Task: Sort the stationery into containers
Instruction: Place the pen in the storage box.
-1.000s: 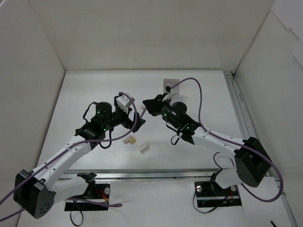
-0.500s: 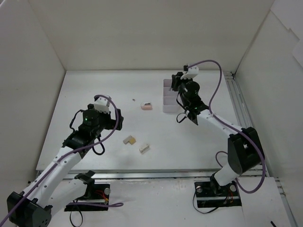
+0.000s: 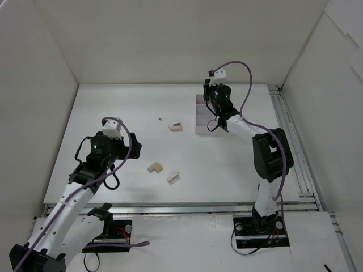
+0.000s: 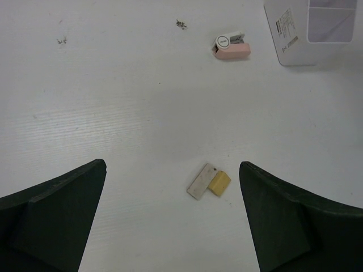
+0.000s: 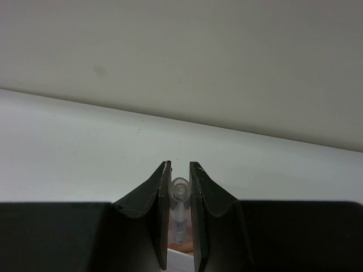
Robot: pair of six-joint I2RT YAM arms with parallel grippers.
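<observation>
**Desk:** What is the right side holding?

**Me:** My right gripper (image 5: 180,165) has its fingers pressed together on a thin pen (image 5: 180,191). I can see a clear cap poking out at the tips and a bit of pink lower down. The rest is buried between the fingers. From overhead that hand sits over the far part of the white box (image 3: 199,123). Its arm (image 3: 249,127) covers part of the box, so I cannot tell which compartment is below it or what lies inside.

**Desk:** And the left?

**Me:** My left gripper (image 4: 172,165) is spread wide over bare table (image 4: 113,102), gripping nothing. Just ahead of it lies the tan L-shaped block (image 4: 209,181). Farther off is the pale pink block (image 4: 232,49) with a white round piece on it. Beyond that I get one corner of the box, cut off by the frame. The cream block (image 3: 173,178) I see only from overhead, near the L-shaped one but not touching it.
</observation>
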